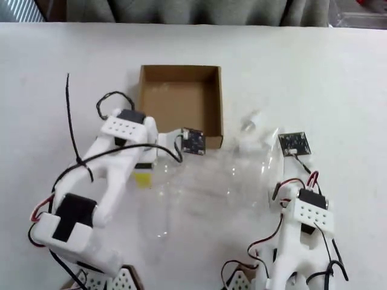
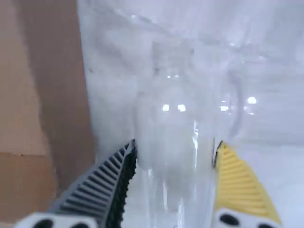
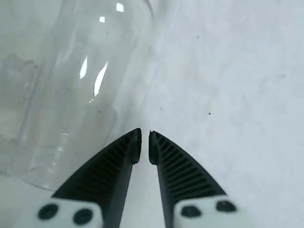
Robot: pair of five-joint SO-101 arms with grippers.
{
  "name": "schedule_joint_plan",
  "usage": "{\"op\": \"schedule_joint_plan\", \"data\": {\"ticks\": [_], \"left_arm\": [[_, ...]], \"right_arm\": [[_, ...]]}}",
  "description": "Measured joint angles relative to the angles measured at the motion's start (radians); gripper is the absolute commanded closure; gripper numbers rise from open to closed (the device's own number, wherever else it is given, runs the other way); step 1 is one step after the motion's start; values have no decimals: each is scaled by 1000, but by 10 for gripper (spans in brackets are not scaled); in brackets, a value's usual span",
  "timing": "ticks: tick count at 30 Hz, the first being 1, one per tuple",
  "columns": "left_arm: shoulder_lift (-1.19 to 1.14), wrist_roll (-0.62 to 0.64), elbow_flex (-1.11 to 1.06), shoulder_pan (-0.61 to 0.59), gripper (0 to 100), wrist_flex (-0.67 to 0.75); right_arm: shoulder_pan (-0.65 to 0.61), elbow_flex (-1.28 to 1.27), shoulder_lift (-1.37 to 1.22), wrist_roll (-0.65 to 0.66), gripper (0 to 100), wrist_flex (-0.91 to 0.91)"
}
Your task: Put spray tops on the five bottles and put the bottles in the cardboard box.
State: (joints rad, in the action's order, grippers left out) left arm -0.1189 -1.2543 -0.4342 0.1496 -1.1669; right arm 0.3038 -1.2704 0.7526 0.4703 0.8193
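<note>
Just beside the cardboard box (image 1: pixel 181 99), near the worktop's middle, the left gripper (image 2: pixel 173 159) clasped a clear bottle (image 2: pixel 166 128) between its jaws. The right gripper (image 3: pixel 145 142), its jaws almost together and empty, sat beside a second bottle (image 3: pixel 80 85).

White plastic left arm (image 1: pixel 115 163) and right arm (image 1: pixel 293 248), black servo blocks (image 1: pixel 72 212) inset; looped black cables (image 1: pixel 73 130), red-and-black wires (image 1: pixel 264 240); small dark square circuit boards (image 1: pixel 194 142) at wrists; left gripper (image 2: pixel 175 145) ribbed grey and yellow; right gripper (image 3: pixel 145 135) ribbed black, white bases with dark screw holes (image 3: pixel 83 216).
</note>
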Motion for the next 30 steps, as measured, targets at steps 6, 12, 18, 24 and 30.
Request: {"op": "schedule_joint_plan", "data": {"ticks": [6, 12, 18, 24, 30], "left_arm": [[0, -3, -6, -97, 737, -5], [120, -3, -34, -100, 734, -32], [358, -3, -184, -48, 732, -46], [456, 28, -244, -11, 730, -29], [428, 189, -252, -9, 702, 78]], "right_arm": [[-6, 0, 0, 0, 981, 0], [-9, 0, 0, 0, 981, 0], [-9, -3, 0, 3, 981, 0], [-9, -9, 0, 3, 981, 0], [-9, -9, 0, 3, 981, 0]]}}
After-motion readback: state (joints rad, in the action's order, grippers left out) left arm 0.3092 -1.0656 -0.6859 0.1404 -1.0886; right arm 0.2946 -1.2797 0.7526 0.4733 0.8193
